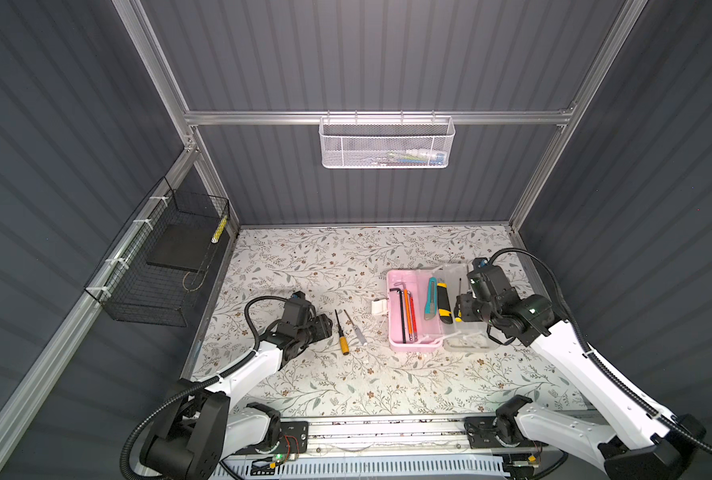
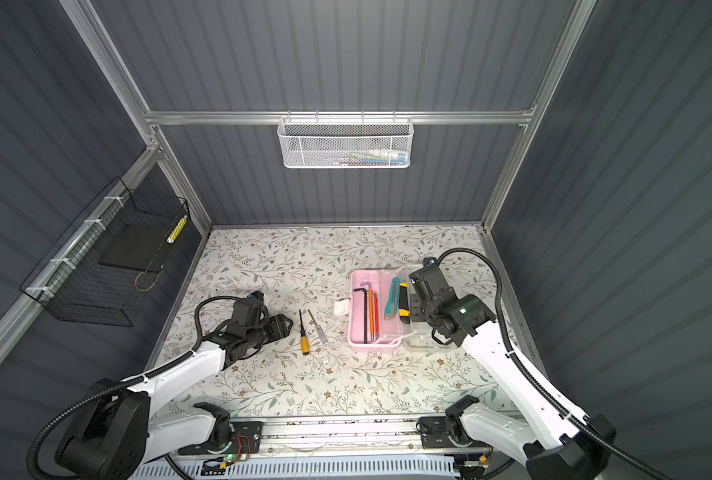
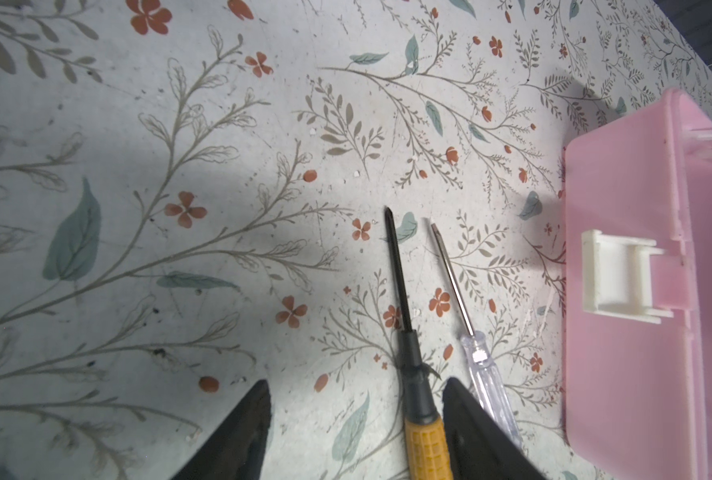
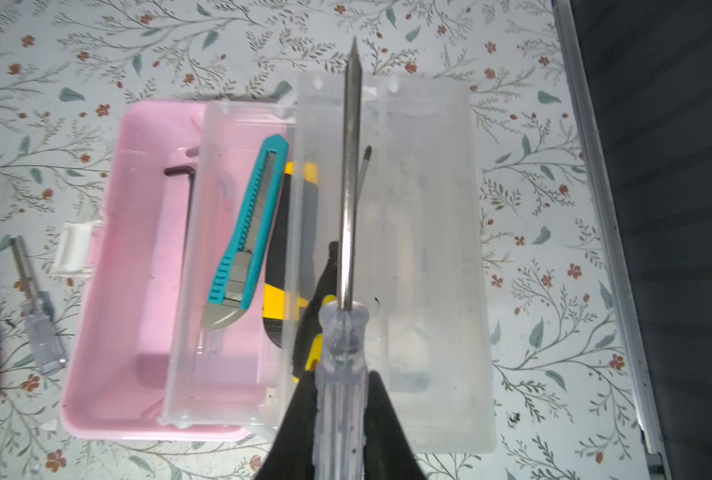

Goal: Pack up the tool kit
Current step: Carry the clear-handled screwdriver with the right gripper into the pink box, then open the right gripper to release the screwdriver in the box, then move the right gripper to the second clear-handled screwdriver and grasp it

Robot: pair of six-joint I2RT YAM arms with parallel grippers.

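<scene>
The right pincer (image 4: 341, 380) is closed on the clear screwdriver (image 4: 348, 187) at its handle, probably light, stiff and slippery. The left pincer (image 3: 356, 384) stands open over the orange screwdriver (image 3: 427, 446).

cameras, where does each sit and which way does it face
Top views: high behind the robot, looking down on the table; both arms show.
Left wrist: low, facing the orange-handled screwdriver; open left gripper shows.
Right wrist: above the pink box; right gripper holds a clear-handled screwdriver.
Shared: both wrist views show the white latch.
</scene>
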